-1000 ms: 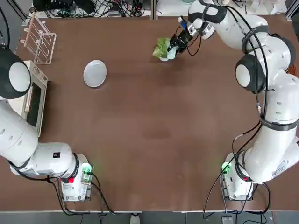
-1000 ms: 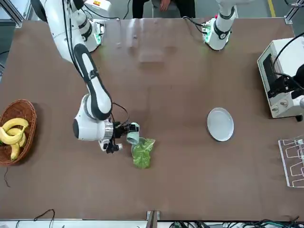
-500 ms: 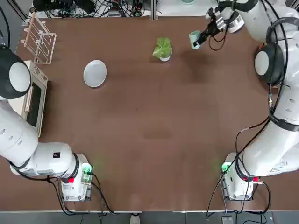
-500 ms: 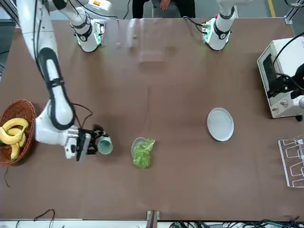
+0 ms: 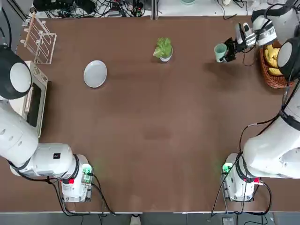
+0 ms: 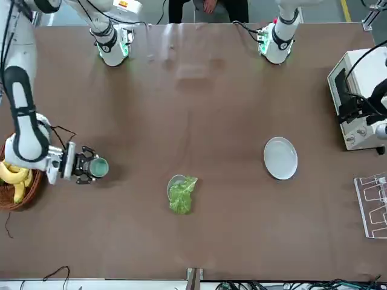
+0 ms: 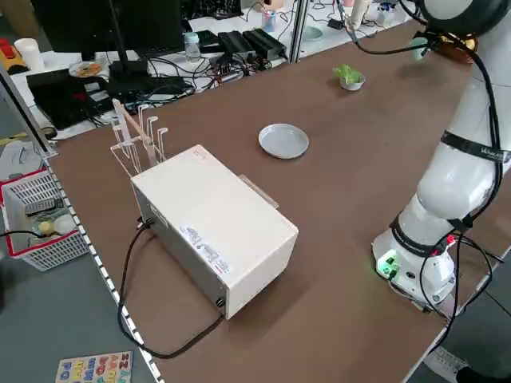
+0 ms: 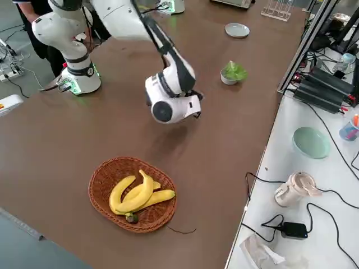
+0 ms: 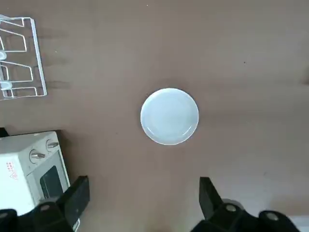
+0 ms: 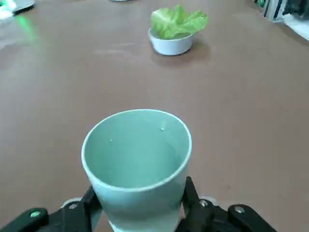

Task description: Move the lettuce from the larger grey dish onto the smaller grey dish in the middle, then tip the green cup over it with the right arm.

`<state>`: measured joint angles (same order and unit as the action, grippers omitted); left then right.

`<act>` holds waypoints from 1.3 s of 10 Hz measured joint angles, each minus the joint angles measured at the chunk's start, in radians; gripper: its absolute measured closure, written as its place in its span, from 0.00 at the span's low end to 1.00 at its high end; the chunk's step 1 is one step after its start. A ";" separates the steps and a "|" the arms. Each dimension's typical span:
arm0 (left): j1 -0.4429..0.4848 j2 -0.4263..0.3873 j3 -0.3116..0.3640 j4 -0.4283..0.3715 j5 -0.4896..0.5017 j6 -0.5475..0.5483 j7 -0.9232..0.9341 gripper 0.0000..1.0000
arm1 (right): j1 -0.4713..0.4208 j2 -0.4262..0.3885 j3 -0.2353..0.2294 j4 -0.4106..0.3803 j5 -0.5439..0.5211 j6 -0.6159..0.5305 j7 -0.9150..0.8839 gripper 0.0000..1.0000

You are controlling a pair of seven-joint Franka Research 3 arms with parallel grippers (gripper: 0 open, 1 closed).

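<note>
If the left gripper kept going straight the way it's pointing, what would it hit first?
Probably just the bare tabletop: the left gripper looks down at it, beside the white plate, though depth is hard to judge.

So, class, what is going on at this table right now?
The robot's right gripper is gripping the green cup and holding it up at the right side of the table, near the basket of bananas. The lettuce sits in the small bowl, away from the cup. The plate holds nothing. The left gripper is idle and open, over the left side of the table.
</note>
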<state>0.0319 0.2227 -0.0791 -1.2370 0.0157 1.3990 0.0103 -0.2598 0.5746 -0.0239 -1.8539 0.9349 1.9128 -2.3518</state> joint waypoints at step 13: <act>0.023 0.004 0.010 0.003 0.007 0.050 -0.001 0.00 | -0.289 0.118 0.101 -0.041 0.000 -0.045 -0.369 0.07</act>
<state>0.0548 0.2264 -0.0688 -1.2341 0.0229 1.4486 0.0097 -0.5491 0.6923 0.0776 -1.8945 0.9345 1.8679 -2.7204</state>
